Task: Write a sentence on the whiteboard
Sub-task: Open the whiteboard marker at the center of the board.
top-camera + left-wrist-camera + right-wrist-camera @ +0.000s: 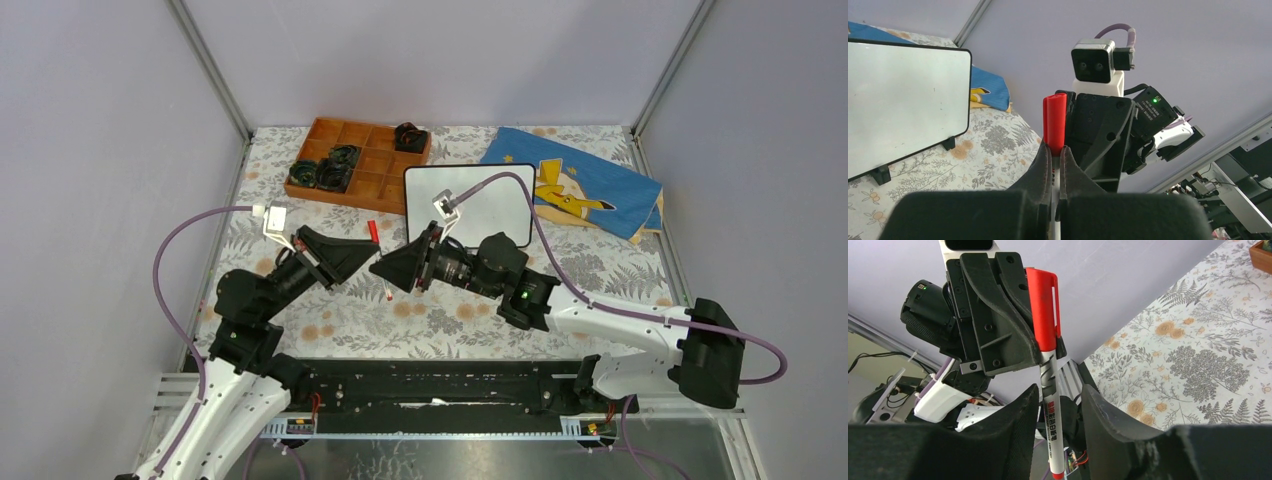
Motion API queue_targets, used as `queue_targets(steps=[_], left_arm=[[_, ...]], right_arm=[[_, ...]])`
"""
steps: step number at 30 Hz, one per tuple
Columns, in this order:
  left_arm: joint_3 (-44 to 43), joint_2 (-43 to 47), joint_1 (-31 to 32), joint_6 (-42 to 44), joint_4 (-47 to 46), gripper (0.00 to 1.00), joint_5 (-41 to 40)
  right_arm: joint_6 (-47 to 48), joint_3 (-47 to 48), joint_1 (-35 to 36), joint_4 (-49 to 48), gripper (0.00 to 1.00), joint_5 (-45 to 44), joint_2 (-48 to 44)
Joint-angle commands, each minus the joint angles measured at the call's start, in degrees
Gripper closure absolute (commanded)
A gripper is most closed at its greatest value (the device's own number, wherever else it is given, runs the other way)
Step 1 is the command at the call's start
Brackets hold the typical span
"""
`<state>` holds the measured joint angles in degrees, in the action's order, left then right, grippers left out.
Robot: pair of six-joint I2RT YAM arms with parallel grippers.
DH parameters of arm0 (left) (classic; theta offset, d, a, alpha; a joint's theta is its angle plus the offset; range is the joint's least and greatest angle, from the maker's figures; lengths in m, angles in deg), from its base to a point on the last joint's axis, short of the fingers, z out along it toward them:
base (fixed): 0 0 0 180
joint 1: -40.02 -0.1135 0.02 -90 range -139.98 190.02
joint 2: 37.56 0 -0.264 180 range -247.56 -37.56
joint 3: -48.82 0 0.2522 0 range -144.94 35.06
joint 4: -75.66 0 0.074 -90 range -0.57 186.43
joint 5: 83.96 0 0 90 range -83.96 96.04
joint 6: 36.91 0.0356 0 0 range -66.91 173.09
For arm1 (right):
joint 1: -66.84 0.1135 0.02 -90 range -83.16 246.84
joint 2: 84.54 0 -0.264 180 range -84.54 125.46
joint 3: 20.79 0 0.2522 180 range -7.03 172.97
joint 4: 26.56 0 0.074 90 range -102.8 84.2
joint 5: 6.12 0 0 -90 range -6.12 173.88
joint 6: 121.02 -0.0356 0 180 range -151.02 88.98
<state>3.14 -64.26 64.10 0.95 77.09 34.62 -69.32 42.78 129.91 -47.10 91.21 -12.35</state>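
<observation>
Where the marker [1050,385] is: between left gripper [1054,150] and right gripper [1060,390].
Left gripper: pinching marker below its red cap [1054,120].
Right gripper: fingers apart beside marker, not touching.
Whiteboard [490,200]: behind marker, blank.
Risk: crooked squeeze could twist marker loose.

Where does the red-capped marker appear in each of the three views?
Top external: marker left of centre, red cap showing.
Left wrist: marker at centre, clamped in the left gripper.
Right wrist: marker at centre, inside the open right gripper.
Shared landmark: the flowered tablecloth, in all three.
</observation>
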Motion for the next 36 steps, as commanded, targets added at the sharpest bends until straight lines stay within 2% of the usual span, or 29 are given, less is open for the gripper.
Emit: queue_targets(steps=[1,4,5,6,9,10,12,17,25,28,32,36], left_arm=[[-0.31,0.76,0.36,-0.28,-4.38,1.0,2.88],[-0.62,0.79,0.33,0.29,-4.8,0.99,4.17],[-0.79,0.69,0.36,0.5,-4.8,0.92,4.62],[-1.08,0.56,0.34,0.62,-4.8,0.8,5.09],[-2.12,0.12,0.36,0.98,-3.79,0.36,5.74],[-2.5,0.08,0.34,1.05,-3.53,0.29,5.76],[-3.3,-0.06,0.31,1.16,-3.3,0.22,5.94],[-5.14,-1.75,0.33,1.02,-4.25,0.2,7.29],[-4.03,-4.21,0.37,-2.29,-11.07,0.24,9.72],[-3.96,-5.02,0.43,-2.74,-12.03,0.29,11.34],[-3.95,-5.1,0.44,-2.7,-12.44,0.41,12.27],[-3.65,-5.51,0.45,-3.02,-12.6,0.44,13.11]], right_arm=[[-0.48,2.72,0.39,-4.57,0.62,3.07,0.11],[0.28,2.52,0.39,-4.77,0.74,4.32,-0.22],[0.7,2.35,0.39,-4.74,0.79,4.69,-0.39],[1.03,2.14,0.39,-4.58,0.83,5.05,-0.69],[2.61,1.36,0.43,-2.78,0.97,5.41,-2.24],[3.05,0.89,0.39,-2.16,1.0,5.41,-2.92],[4.2,-0.02,0.39,-1.11,1.0,5.53,-4.65],[6.59,-1.22,0.39,1.61,1.0,7.16,-7.06],[7.1,-1.04,0.39,2.82,1.0,9.47,-7.33],[6.99,-0.86,0.39,2.84,1.0,9.7,-7.16],[6.93,-0.91,0.39,2.59,1.0,9.88,-6.97],[6.71,-0.98,0.39,2.32,1.0,9.85,-6.72]])
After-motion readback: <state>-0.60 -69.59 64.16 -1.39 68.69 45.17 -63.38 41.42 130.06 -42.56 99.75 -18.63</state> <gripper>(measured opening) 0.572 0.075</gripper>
